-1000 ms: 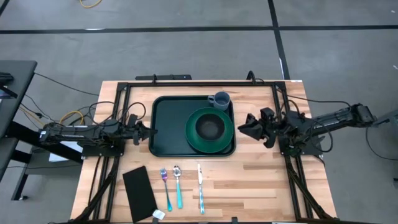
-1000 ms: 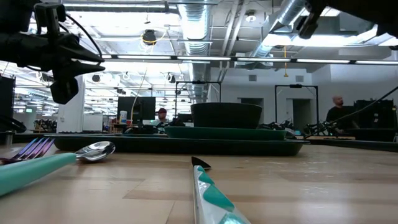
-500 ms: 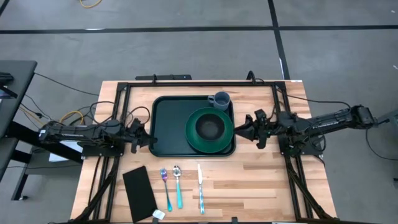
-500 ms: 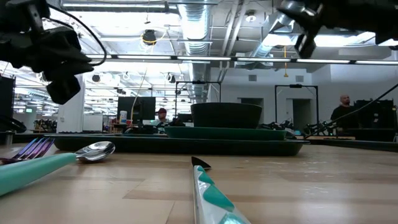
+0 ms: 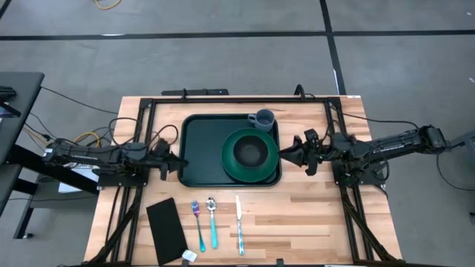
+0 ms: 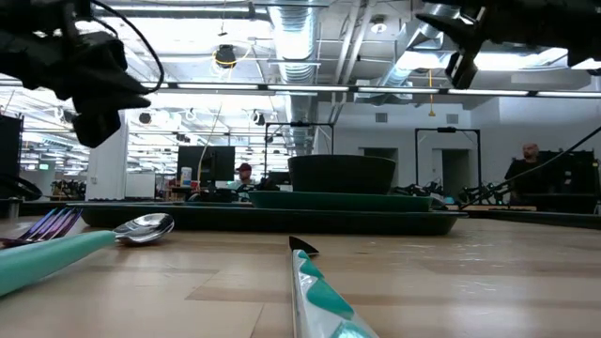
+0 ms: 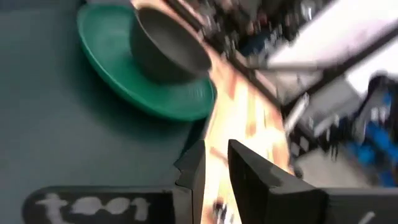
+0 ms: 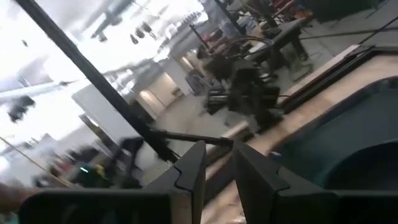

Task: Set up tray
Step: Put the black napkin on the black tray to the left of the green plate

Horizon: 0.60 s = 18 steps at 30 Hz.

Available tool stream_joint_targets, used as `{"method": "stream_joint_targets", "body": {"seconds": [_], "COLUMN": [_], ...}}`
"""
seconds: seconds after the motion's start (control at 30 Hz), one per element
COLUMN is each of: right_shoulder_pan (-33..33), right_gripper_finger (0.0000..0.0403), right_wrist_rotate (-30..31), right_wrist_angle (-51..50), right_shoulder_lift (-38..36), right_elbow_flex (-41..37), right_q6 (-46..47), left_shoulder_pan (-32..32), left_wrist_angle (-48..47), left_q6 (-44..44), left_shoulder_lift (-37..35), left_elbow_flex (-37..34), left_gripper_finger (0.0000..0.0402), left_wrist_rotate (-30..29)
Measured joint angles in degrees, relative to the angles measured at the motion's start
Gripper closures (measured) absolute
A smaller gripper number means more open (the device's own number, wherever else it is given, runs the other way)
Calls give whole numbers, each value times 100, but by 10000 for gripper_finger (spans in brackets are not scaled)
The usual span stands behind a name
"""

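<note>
The dark green tray (image 5: pixel 200 148) lies flat in the middle of the table. A round green plate (image 5: pixel 228 162) rests on its right half, with a dark bowl (image 5: pixel 251 150) standing on the plate. A blue-grey mug (image 5: pixel 262 119) stands in the tray's far right corner. My left gripper (image 5: pixel 178 159) hovers at the tray's left rim with its fingers slightly open. In the left wrist view it (image 7: pixel 216 163) looks over the tray toward the plate (image 7: pixel 155 93). My right gripper (image 5: pixel 288 152), also slightly open, hovers just off the tray's right rim. In the low view both hang well above the table.
On the near part of the table lie a black napkin (image 5: pixel 167 228), a fork (image 5: pixel 197 222), a spoon (image 5: pixel 213 221) and a knife (image 5: pixel 239 224), each teal-handled, plus a small white item (image 5: pixel 189 256). A black frame (image 5: pixel 237 99) runs around the work area.
My right gripper has moved toward the table's left, closer to the tray's right rim, and come down a little. My left gripper has stayed near the tray's left rim, only shifting slightly. Tray, plate, bowl and mug have kept still.
</note>
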Motion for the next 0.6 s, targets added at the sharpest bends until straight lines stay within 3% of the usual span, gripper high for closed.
{"method": "stream_joint_targets", "body": {"seconds": [0.13, 0.33, 0.5, 0.6], "right_shoulder_pan": [0, 0, 2, 4], "right_gripper_finger": [329, 329, 329, 329], "right_wrist_rotate": [0, 150, 308, 304], "right_wrist_angle": [296, 314, 317, 309], "right_shoulder_lift": [-2, -1, 143, 295], "right_elbow_flex": [0, 2, 7, 9], "right_q6": [926, 1523, 1727, 1682], "left_shoulder_pan": [2, 2, 4, -3], "left_wrist_angle": [234, 852, 895, 990], "left_q6": [-467, -1004, -817, -260], "left_shoulder_lift": [1, 16, 21, 87], "left_elbow_flex": [0, -4, -11, 59], "left_gripper_finger": [345, 345, 345, 345], "left_wrist_rotate": [-611, -1257, -762, -332]}}
